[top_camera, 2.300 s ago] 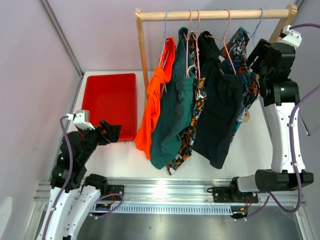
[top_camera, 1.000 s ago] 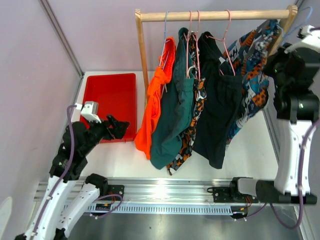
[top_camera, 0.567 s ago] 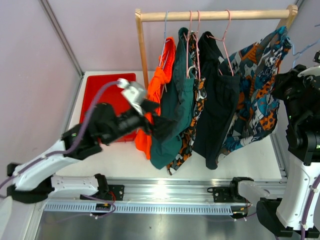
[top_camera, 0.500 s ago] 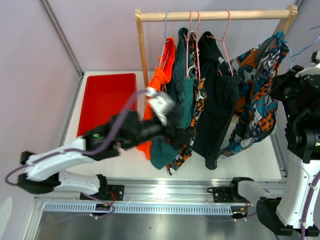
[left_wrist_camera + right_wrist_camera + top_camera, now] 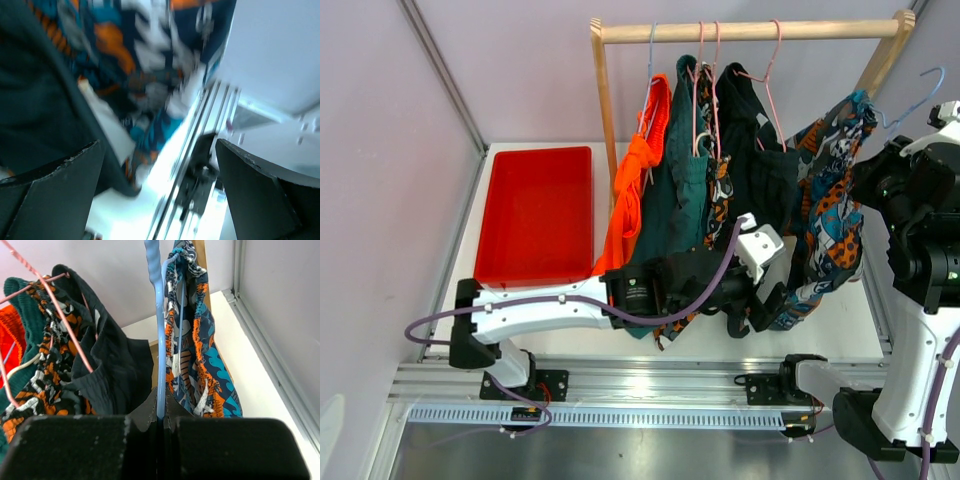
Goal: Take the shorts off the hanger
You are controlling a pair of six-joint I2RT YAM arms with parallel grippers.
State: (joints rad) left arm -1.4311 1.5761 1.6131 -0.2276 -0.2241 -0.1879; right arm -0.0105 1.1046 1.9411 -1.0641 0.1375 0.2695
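Note:
My right gripper [image 5: 880, 172] [image 5: 162, 410] is shut on the wire of a blue hanger [image 5: 159, 335], whose hook [image 5: 912, 93] is off the rail to the right. The blue-white print shorts [image 5: 830, 210] [image 5: 200, 355] hang from that hanger. My left gripper [image 5: 760, 308] [image 5: 160, 200] is open just beside their lower part, which is blurred in the left wrist view, with nothing between its fingers [image 5: 55, 190]. Still on the wooden rail [image 5: 750, 30] are the orange shorts [image 5: 625, 220], teal shorts [image 5: 675, 190], orange-black-white print shorts [image 5: 720, 190] and navy shorts [image 5: 760, 170].
A red tray [image 5: 535, 215] lies on the white table at the left. The rack's left post [image 5: 607, 110] stands next to it. The left arm [image 5: 560, 310] stretches across in front of the hanging shorts. The right arm's column [image 5: 920, 330] stands at the far right.
The right gripper has carried the blue hanger and print shorts off the rail, out to the right. The left arm swung from the left side across the front to beside those shorts.

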